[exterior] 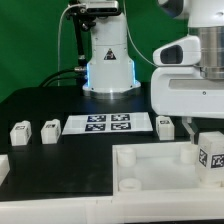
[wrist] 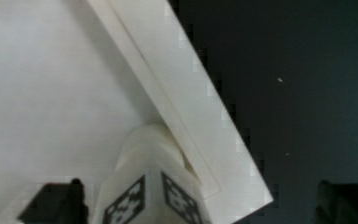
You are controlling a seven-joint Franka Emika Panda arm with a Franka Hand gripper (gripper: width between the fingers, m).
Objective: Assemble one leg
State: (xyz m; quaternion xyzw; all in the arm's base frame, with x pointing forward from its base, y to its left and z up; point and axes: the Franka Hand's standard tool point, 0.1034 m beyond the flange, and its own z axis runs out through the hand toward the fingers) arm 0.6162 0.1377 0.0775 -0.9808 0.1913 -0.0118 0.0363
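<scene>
One leg, a small white post with black-and-white tags, stands upright on the near corner of the large white tray at the exterior view's right. My gripper hangs over it. In the wrist view the leg sits between my two dark fingertips, with gaps on both sides, so the jaws are open and touch nothing. The tray's rim runs diagonally across that view. Two more legs lie at the exterior view's left, and another lies beside the marker board.
The marker board lies flat on the black table behind the tray. The robot base stands at the back. A white block shows at the exterior view's left edge.
</scene>
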